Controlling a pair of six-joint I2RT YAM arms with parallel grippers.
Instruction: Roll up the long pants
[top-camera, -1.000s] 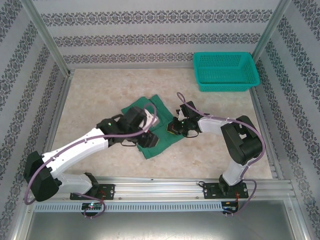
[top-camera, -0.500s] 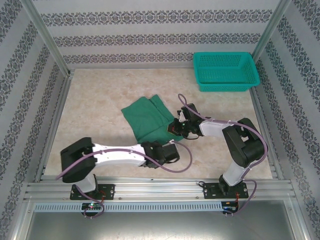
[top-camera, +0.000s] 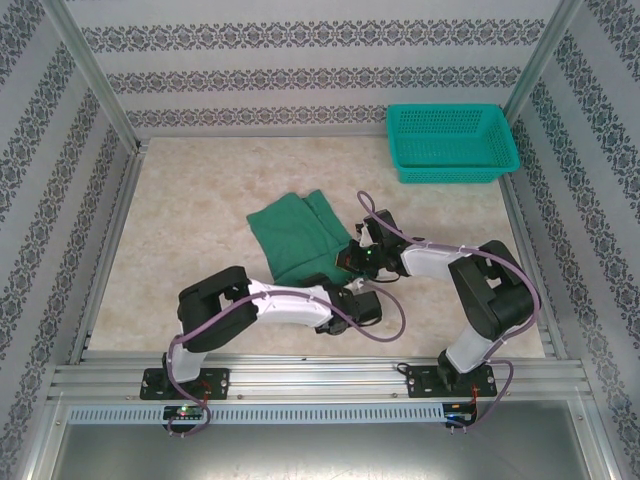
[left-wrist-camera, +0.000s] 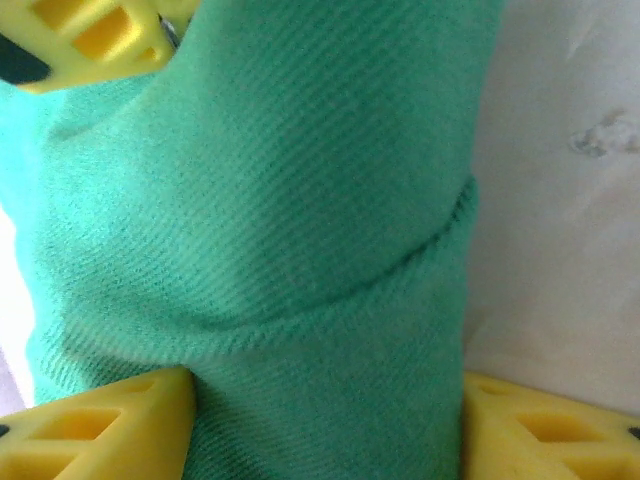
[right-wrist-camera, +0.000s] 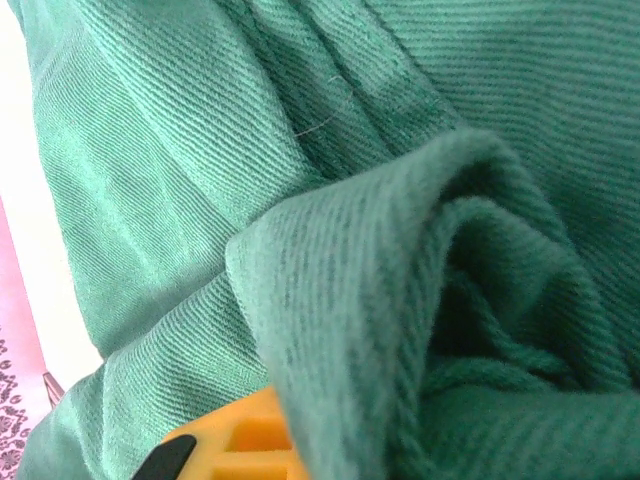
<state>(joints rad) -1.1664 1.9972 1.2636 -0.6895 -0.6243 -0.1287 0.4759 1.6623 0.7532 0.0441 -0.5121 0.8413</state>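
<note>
**Both end effectors at the near corner of the folded pants**

The beige counter (top-camera: 180, 220) carries the long pants (top-camera: 295, 235), which lie folded in a dark green slab about mid-counter, their near right corner pointing toward the arms. The teal mesh basket (top-camera: 452, 143) stands at the far right corner, well apart from the cloth.

The left arm (top-camera: 270, 305) reaches across low along the near edge. The right arm (top-camera: 440, 258) stretches leftward to the same corner.

The left end effector (top-camera: 358, 303) sits at the near end of the pants. In its wrist view a thick fold of cloth (left-wrist-camera: 300, 250) fills the gap, between the two yellow fingers (left-wrist-camera: 100, 430), which are still open and closing on the pants.

The right end effector (top-camera: 355, 258) is just beyond it, on the cloth's edge. Its wrist view shows a bunched fold (right-wrist-camera: 400, 300) draped over one yellow finger (right-wrist-camera: 240, 440). This end effector is closed on the cloth.
</note>
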